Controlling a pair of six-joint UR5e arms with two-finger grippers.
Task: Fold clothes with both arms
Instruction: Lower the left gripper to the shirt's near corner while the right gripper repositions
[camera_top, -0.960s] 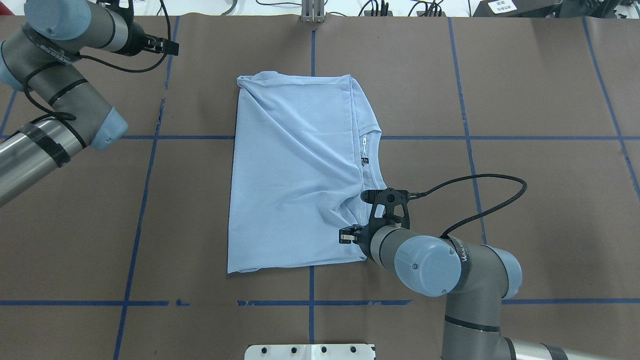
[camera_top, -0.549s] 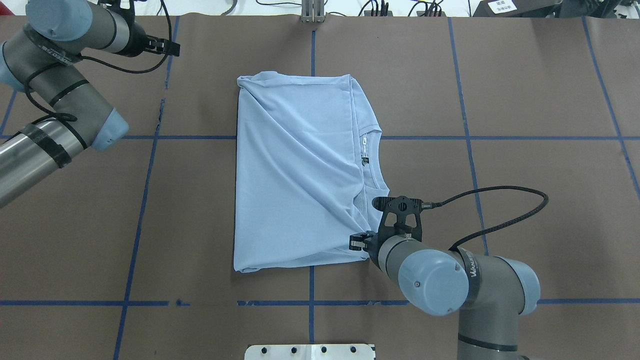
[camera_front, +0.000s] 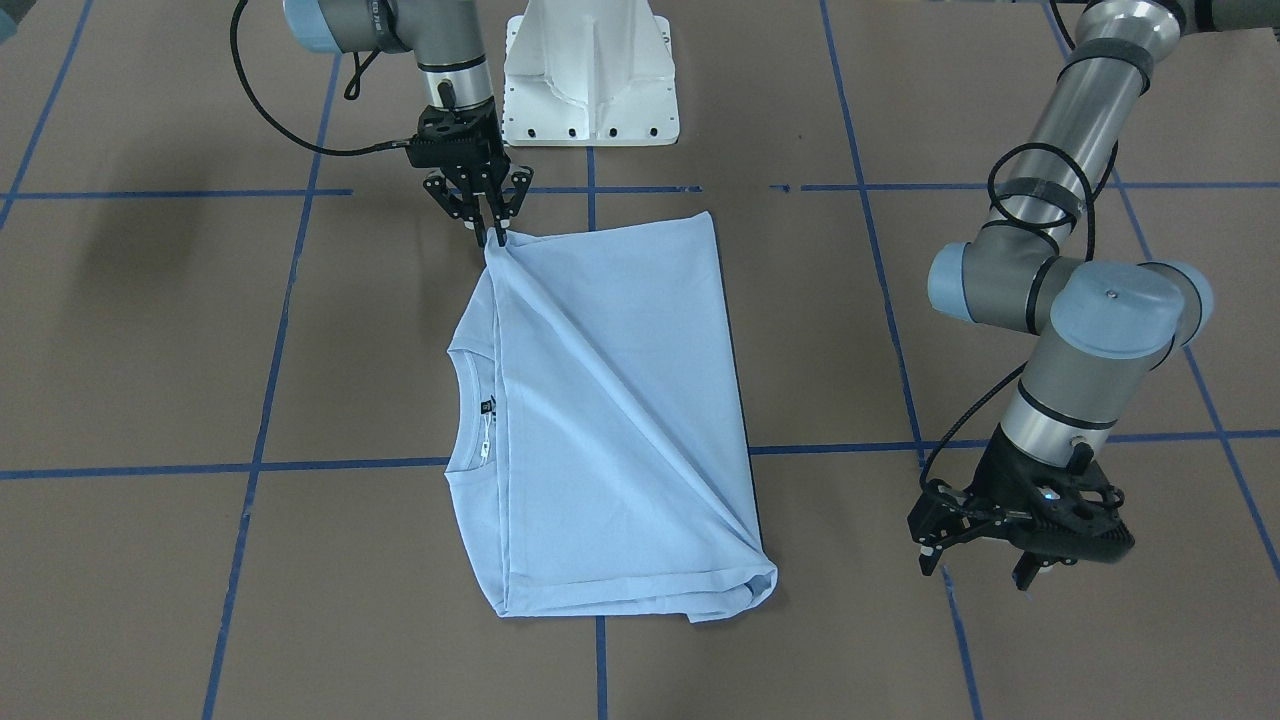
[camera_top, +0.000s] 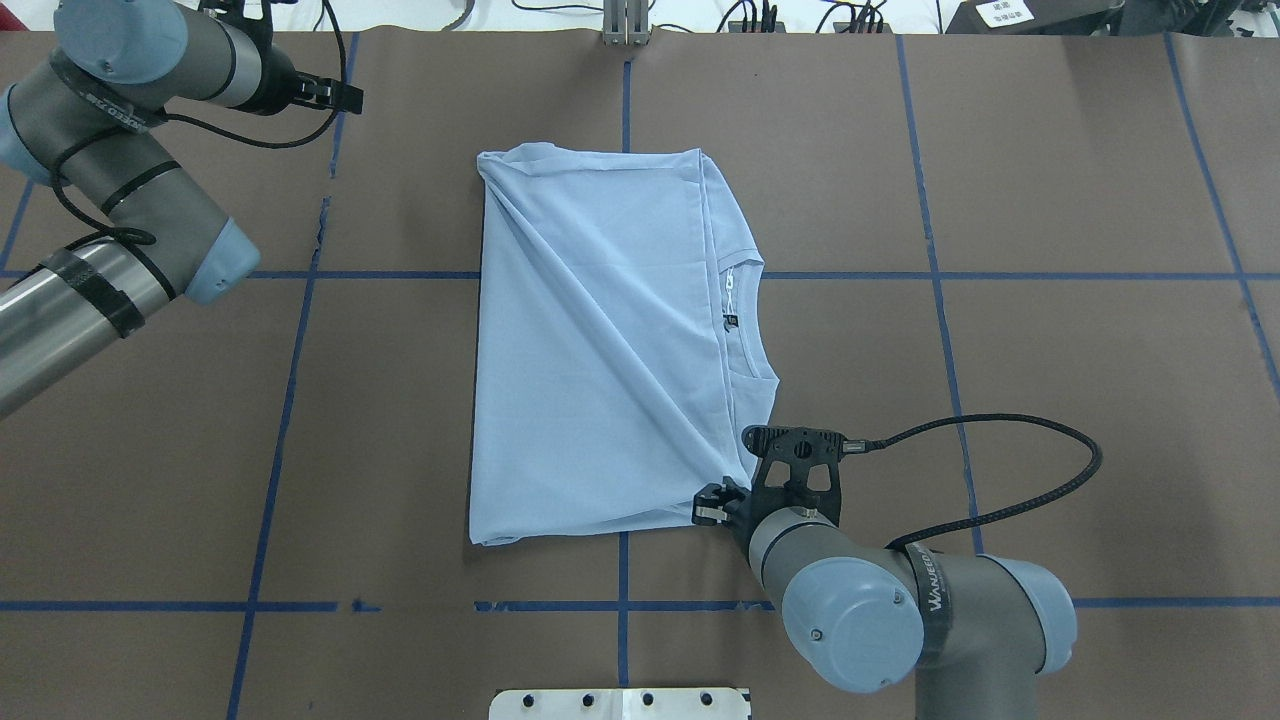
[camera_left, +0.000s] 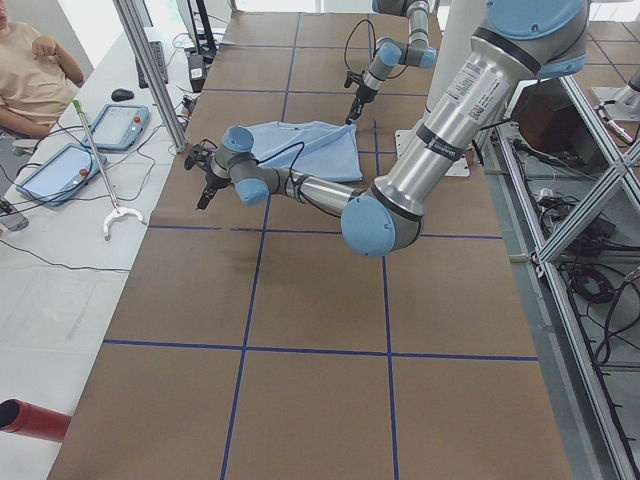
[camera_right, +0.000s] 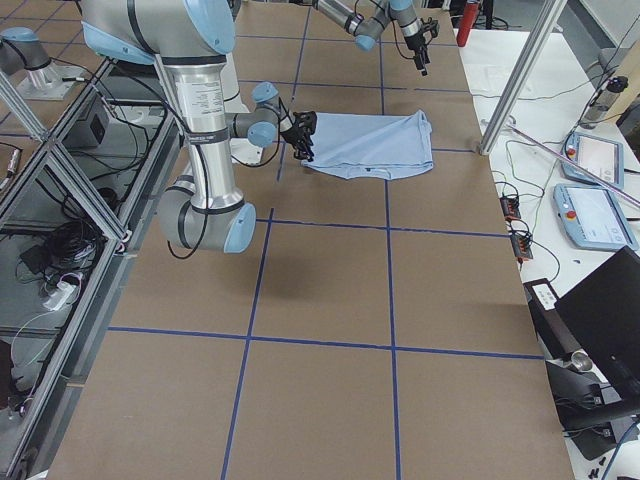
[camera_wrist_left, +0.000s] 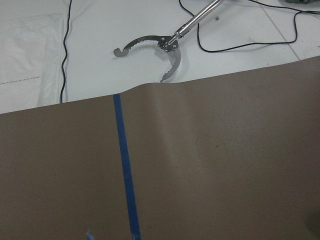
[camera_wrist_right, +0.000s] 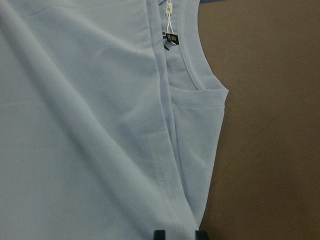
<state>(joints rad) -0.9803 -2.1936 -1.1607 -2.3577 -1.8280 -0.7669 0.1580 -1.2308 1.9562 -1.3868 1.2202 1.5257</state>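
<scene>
Right hand (camera_front: 497, 237) is just letting go of the near right corner of our T-shirt (camera_front: 610, 420), fingers opening slightly around the fabric. From that corner we get a long diagonal crease running across to the far left corner. Rest of the shirt lies flat in the middle of the desk (camera_top: 1050, 200), folded into a rectangle. The round collar (camera_top: 748, 330) sits on its right edge, and the dark neck label (camera_top: 729, 320) and a small white tag (camera_top: 729, 285) show inside it. Our right wrist camera looks along that collar edge, with both fingertips (camera_wrist_right: 159, 233) poking in at the bottom, fabric between them.

Left hand (camera_front: 982, 563) is way off at the far left of the desk, well apart from the shirt, held over the brown cover with its fingers spread and nothing in them. Its wrist camera just gives us brown cover, a blue tape line (camera_wrist_left: 125, 170) and a metal reacher claw (camera_wrist_left: 162, 47) lying on the white surface past the desk's edge.
</scene>
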